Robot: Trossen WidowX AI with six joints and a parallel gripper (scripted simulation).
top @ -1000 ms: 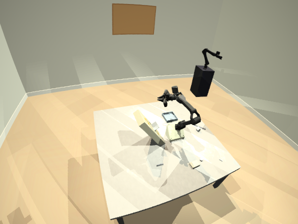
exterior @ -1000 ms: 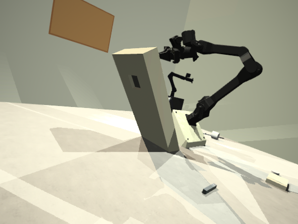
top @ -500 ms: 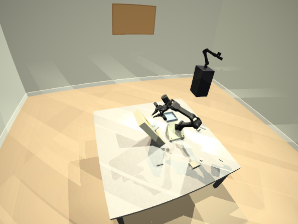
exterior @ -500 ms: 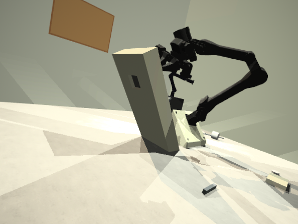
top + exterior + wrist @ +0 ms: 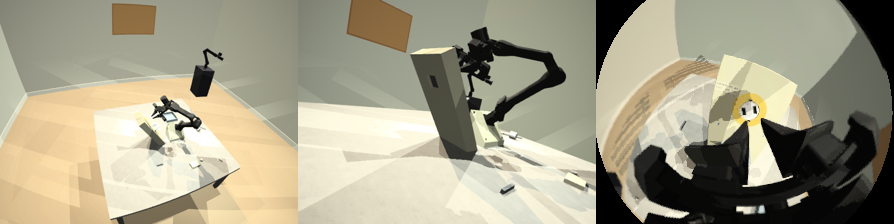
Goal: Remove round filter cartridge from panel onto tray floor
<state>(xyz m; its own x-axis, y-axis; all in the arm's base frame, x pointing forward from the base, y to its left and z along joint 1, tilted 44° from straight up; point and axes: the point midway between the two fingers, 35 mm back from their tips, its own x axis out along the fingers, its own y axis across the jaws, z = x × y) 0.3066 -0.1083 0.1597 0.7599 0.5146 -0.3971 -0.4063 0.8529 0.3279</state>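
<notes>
The round white filter cartridge (image 5: 749, 111) sits inside a yellow ring on the tilted cream service panel (image 5: 152, 132) (image 5: 448, 105) (image 5: 773, 92). Its two dark slots face the wrist camera. My gripper (image 5: 152, 117) (image 5: 753, 121) is slightly open, with nothing between the fingertips. It is in front of the panel's upper face; in the wrist view the tips appear just below the cartridge. I cannot tell the exact distance, but a space shows in the top view. In the exterior view the panel hides the fingertips. The blue-grey tray (image 5: 173, 120) lies behind the gripper and holds nothing that I can see.
The cream arm base (image 5: 174, 135) (image 5: 489, 144) stands close to the panel's front side. A small dark bar (image 5: 159, 164) (image 5: 507, 189) and a pale block (image 5: 194, 164) (image 5: 574, 181) lie on the table. A second arm stands on a black pedestal (image 5: 202, 81) beyond the table.
</notes>
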